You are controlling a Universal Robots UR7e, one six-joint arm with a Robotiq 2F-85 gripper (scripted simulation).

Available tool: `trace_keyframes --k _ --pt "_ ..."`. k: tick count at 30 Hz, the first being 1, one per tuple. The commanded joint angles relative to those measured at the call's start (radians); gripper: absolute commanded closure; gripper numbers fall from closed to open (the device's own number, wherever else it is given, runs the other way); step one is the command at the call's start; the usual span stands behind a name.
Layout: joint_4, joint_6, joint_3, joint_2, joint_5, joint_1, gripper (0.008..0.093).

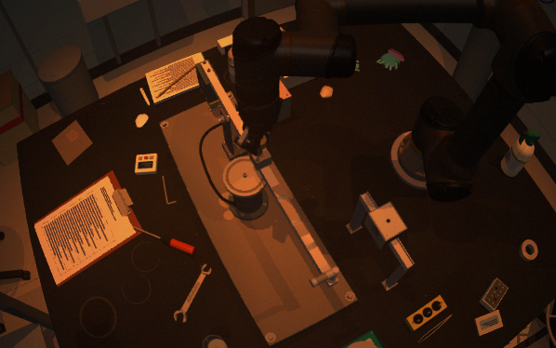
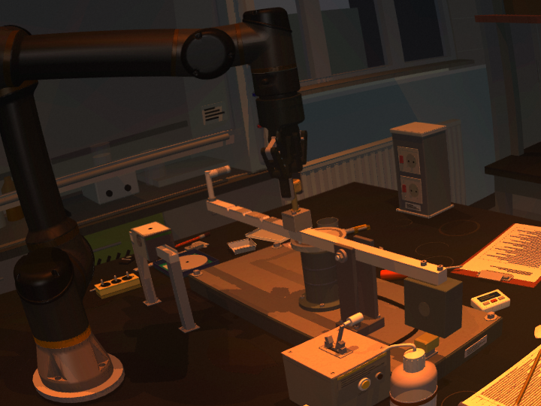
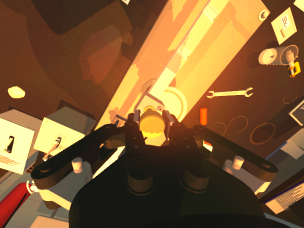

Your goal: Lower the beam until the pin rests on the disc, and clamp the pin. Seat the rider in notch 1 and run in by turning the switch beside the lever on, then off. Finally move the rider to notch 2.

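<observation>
My gripper (image 2: 288,189) (image 3: 151,116) (image 1: 251,142) points straight down over the beam's pin block (image 2: 296,219), and its fingers are closed on the knurled yellow clamp knob (image 3: 151,124) (image 2: 295,185) on top of the pin. The beam (image 2: 325,239) (image 1: 279,186) lies nearly level across the disc (image 1: 243,176) (image 2: 322,234) on its dark drum. The rider (image 1: 382,225) (image 2: 155,237) stands on the table off the rig, away from the notches (image 2: 246,212). The toggle switch (image 2: 344,329) sits on the control box (image 2: 336,368) in the foreground.
Behind the rig stand a window wall, a radiator and a socket tower (image 2: 419,169). A clipboard (image 1: 83,228), screwdriver (image 1: 174,243), wrench (image 1: 191,293), timer (image 1: 146,163) and bottle (image 2: 413,379) lie around the base plate (image 1: 251,232). The beam's handle (image 2: 214,180) rises at its far end.
</observation>
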Motion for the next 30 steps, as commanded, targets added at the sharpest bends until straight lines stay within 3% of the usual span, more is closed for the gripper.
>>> trace_keyframes --k 1,30 --pt "0.0 0.001 -0.001 0.0 0.0 0.0 0.0733" --pt "0.0 0.001 -0.001 0.0 0.0 0.0 0.0636"
